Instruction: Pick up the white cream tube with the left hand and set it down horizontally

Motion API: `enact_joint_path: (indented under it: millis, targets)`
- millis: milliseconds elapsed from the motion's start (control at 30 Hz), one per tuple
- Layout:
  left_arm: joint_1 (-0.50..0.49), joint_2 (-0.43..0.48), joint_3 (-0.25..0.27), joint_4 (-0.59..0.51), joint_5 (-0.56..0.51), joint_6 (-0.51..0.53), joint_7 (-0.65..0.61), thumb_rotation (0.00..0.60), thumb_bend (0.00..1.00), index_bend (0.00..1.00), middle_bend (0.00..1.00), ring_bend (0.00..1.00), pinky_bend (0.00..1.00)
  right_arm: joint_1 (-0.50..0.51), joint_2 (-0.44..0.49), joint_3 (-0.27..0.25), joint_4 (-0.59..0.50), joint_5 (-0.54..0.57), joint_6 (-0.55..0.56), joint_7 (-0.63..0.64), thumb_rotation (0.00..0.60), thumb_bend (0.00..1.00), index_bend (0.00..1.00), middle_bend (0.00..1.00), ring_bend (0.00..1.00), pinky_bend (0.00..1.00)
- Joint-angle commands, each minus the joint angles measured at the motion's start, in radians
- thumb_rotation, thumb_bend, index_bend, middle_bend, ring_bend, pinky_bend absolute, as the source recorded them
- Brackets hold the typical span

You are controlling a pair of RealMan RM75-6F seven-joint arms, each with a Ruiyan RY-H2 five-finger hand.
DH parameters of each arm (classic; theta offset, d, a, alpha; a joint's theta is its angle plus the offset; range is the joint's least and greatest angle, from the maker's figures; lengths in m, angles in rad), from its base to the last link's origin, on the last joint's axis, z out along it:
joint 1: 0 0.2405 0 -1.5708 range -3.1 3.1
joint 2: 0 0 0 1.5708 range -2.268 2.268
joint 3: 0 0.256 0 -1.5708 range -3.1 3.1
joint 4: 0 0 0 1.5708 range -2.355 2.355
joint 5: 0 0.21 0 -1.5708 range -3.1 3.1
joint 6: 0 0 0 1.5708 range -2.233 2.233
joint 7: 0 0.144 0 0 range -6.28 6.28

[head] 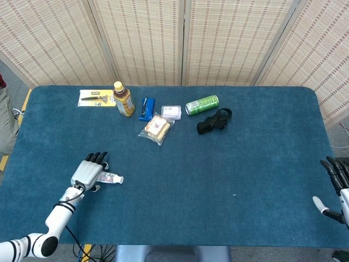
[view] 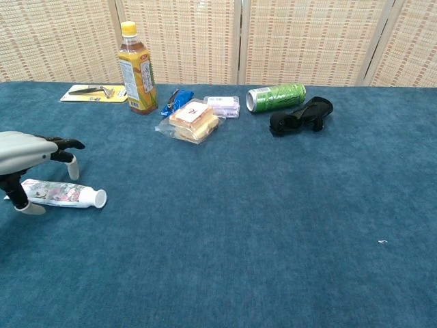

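The white cream tube [view: 63, 195] with a floral print lies flat on the blue table cloth at the near left, cap end pointing right; in the head view the tube [head: 110, 178] sticks out from under my left hand. My left hand [view: 26, 152] arches over the tube's tail end, palm down, with the fingers [view: 72, 166] behind the tube and the thumb in front, and none of them clamps it. Seen from above, the left hand [head: 87, 172] covers the tube's left part. My right hand [head: 337, 188] hangs at the table's right edge, fingers apart and holding nothing.
Along the far side stand a tea bottle [head: 123, 99], a carded tool [head: 96, 98], a blue packet [head: 146, 108], a small plastic box [head: 171, 112], wrapped bread [head: 157, 129], a green can [head: 202, 105] on its side and a black strap [head: 214, 121].
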Motion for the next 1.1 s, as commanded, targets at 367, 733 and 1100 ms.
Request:
enact_joint_path:
  millis: [367,733,1100]
  targets:
    - [-0.012,-0.014,-0.003,0.022,-0.037,-0.014,-0.019,0.586,0.23,0.4,0.05,0.0,0.06,0.004,-0.002,0.002,0.012,0.001,-0.006,0.014,0.6,0.21,0.07,0.06,0.0,0.0]
    - [-0.017,-0.027,-0.001,0.055,-0.039,-0.026,-0.05,0.6,0.26,0.43,0.12,0.0,0.05,0.003,-0.002,0.001,0.012,0.004,-0.005,0.015,0.6,0.21,0.07,0.06,0.0,0.0]
    - [0.002,-0.045,0.008,0.093,0.035,-0.006,-0.144,0.6,0.32,0.5,0.33,0.18,0.05,-0.001,-0.001,0.001,0.006,0.006,-0.002,0.007,0.6,0.21,0.07,0.06,0.0,0.0]
